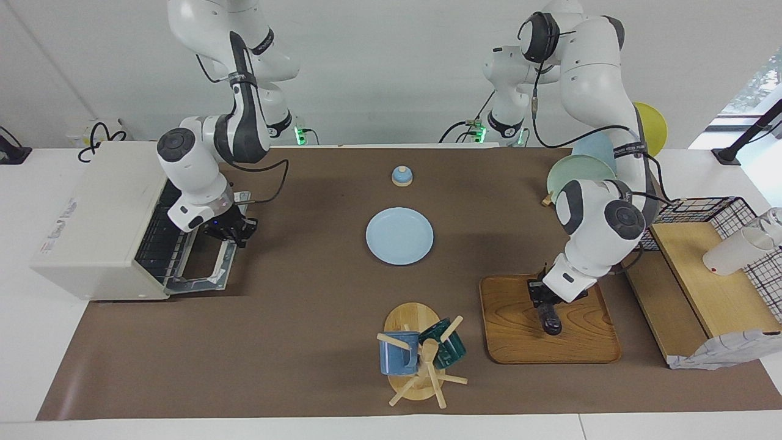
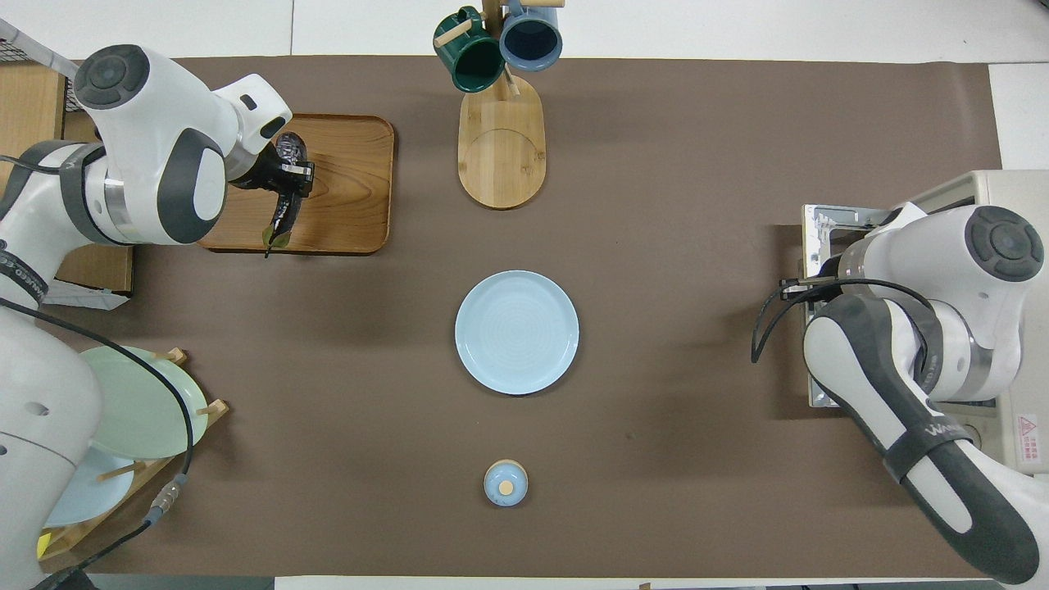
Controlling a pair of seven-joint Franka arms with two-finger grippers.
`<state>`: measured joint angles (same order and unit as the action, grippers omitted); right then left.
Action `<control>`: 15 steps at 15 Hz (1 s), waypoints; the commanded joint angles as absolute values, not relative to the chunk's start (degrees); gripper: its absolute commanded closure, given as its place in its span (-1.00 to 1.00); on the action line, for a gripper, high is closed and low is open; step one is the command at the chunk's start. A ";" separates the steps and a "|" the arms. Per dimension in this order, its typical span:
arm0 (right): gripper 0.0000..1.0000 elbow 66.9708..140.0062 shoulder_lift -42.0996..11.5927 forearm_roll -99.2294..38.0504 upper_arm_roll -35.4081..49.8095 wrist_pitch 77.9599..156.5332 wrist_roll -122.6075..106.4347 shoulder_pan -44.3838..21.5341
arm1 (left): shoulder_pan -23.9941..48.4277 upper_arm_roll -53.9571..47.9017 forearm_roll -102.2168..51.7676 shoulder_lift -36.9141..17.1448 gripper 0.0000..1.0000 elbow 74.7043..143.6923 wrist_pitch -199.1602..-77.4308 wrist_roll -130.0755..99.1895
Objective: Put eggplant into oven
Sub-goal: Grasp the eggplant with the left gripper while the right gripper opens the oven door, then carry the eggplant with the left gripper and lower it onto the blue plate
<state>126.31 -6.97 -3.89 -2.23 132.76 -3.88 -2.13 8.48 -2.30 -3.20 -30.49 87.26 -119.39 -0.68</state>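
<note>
The oven (image 1: 98,223) is stood at the right arm's end of the bench (image 1: 293,318), its door (image 1: 204,269) let down flat and its wire rack (image 1: 160,238) laid bare; nothing is seen on the rack. The right pincer (image 1: 235,231) is held at the upper edge of the lowered door, and whether its fingers are parted or closed cannot be told. At the left arm's end a wooden tray (image 1: 519,330) is set, and over it the eggplant (image 1: 548,319) is gripped by the left pincer (image 1: 540,296), whose fingers are closed on the eggplant's middle; in the overhead view its stem end (image 2: 277,233) is seen pointed toward the robots. Whether the eggplant touches the tray cannot be told.

Between tray and oven one pale blue plate (image 1: 399,236) is laid empty, with one small blue knobbed lid (image 1: 401,176) nearer to the robots. Farther from the robots a wooden mug tree (image 1: 421,366) is stood, on which two mugs are hung: one blue (image 1: 397,353) and one dark green (image 1: 445,345). Beside the left arm a rack of plates (image 1: 580,171) is kept, where three plates are counted. A black wire basket (image 1: 715,211) is placed by a wooden shelf (image 1: 715,287), on which one white cup (image 1: 736,250) is laid.
</note>
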 commanded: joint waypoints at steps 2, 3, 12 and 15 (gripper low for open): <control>1.00 125.42 -9.14 -4.13 -3.78 135.62 -4.58 -3.15 | 10.45 -1.85 -3.51 -20.59 1.00 91.31 -112.34 -7.54; 1.00 125.25 -9.14 -4.13 -3.78 135.44 -3.87 -3.77 | 10.81 -1.85 -3.78 -18.74 1.00 91.67 -110.58 -9.73; 1.00 115.85 -6.07 -3.96 -3.34 117.70 -0.35 -7.12 | 31.78 -1.85 -6.24 -9.50 1.00 105.96 -119.66 -30.99; 1.00 114.70 -5.89 -2.99 -3.34 116.54 -0.35 -7.03 | 37.69 -1.85 -6.24 -11.76 1.00 109.77 -126.37 -32.78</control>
